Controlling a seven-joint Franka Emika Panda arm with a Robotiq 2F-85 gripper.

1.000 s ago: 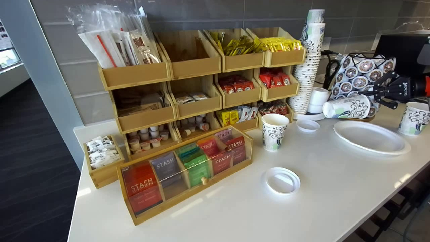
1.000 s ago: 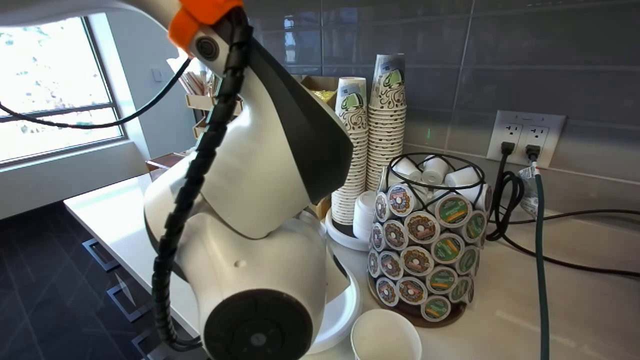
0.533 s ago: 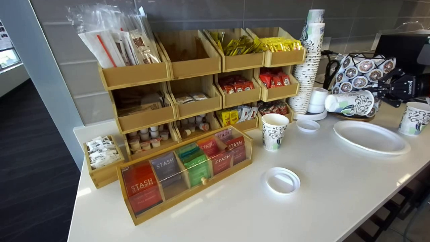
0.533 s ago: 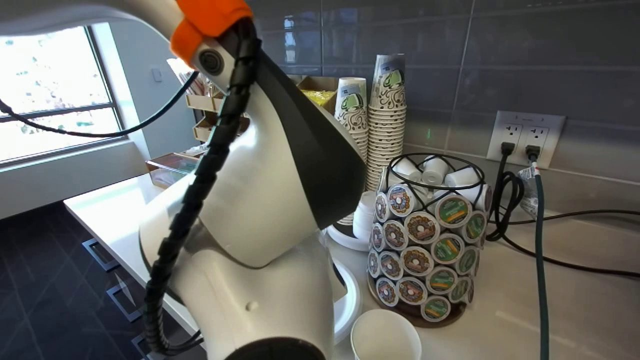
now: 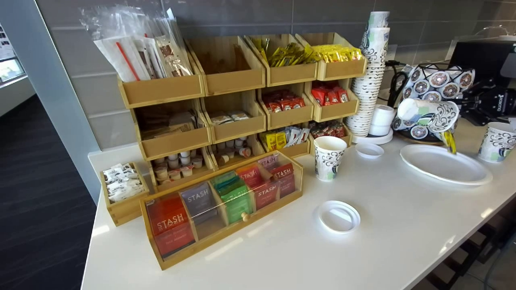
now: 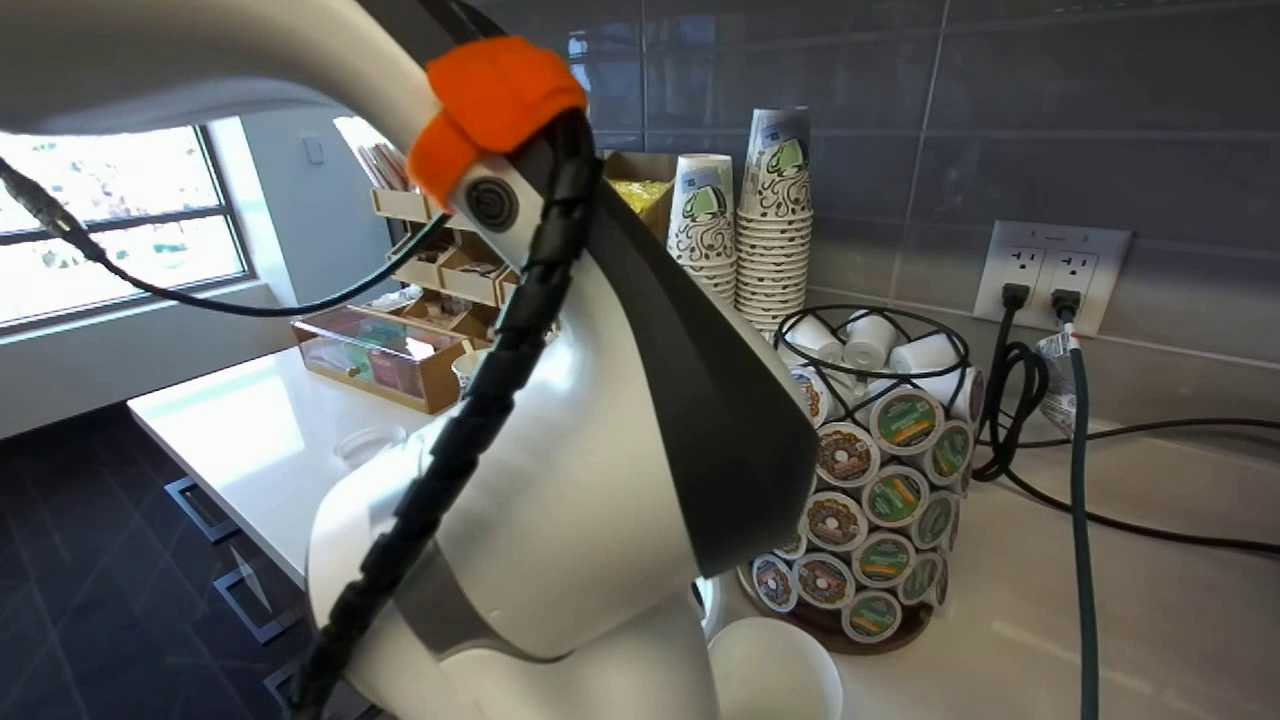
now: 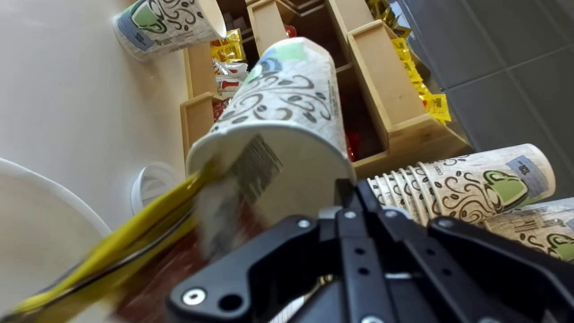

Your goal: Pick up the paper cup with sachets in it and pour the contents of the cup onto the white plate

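Observation:
The patterned paper cup [image 5: 431,112] is held in the air over the back of the white plate [image 5: 447,173], tipped with its mouth downward. My gripper [image 5: 462,102] is shut on the cup's rim. In the wrist view the fingertips [image 7: 352,190] pinch the rim of the cup [image 7: 291,94], one finger inside the mouth. A yellow sachet [image 5: 449,141] hangs or falls between mouth and plate. In the wrist view the yellow sachet [image 7: 134,242] and a blurred dark red sachet [image 7: 166,273] leave the mouth. The plate's rim [image 7: 49,184] shows at the left there.
Upright paper cups stand left [image 5: 329,159] and right [image 5: 498,141] of the plate. Behind are a coffee pod rack [image 6: 850,480] and tall cup stacks [image 5: 365,96]. White lids [image 5: 339,217], a tea box [image 5: 225,205] and wooden bins [image 5: 234,80] stand farther left.
The cup has moved right and slightly up in the exterior view and tipped further mouth-down. Sachets now come out of it above the plate. The arm has shifted and risen.

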